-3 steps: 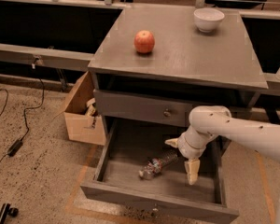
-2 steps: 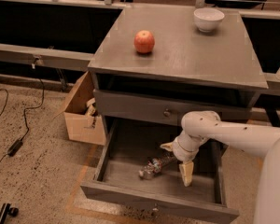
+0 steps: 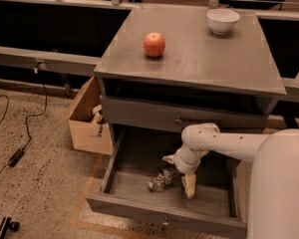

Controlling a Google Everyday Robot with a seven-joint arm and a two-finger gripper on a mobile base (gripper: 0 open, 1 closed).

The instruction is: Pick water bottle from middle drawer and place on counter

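The water bottle (image 3: 160,179) lies on its side on the floor of the open middle drawer (image 3: 159,209), left of centre. My gripper (image 3: 178,172) hangs down inside the drawer just right of the bottle. Its fingers are spread, one cream finger (image 3: 189,184) at the front and one behind at the left, with the bottle's right end close between them. The fingers do not grip the bottle. The counter (image 3: 199,59) is the grey top of the cabinet above.
A red apple (image 3: 154,44) and a white bowl (image 3: 223,20) stand on the counter. A closed drawer front with a knob (image 3: 178,120) sits above the open drawer. A cardboard box (image 3: 87,118) stands left of the cabinet. Cables lie on the floor at left.
My arm has moved left and lower in the drawer, bringing the gripper closer to the bottle. The bottle has not moved.
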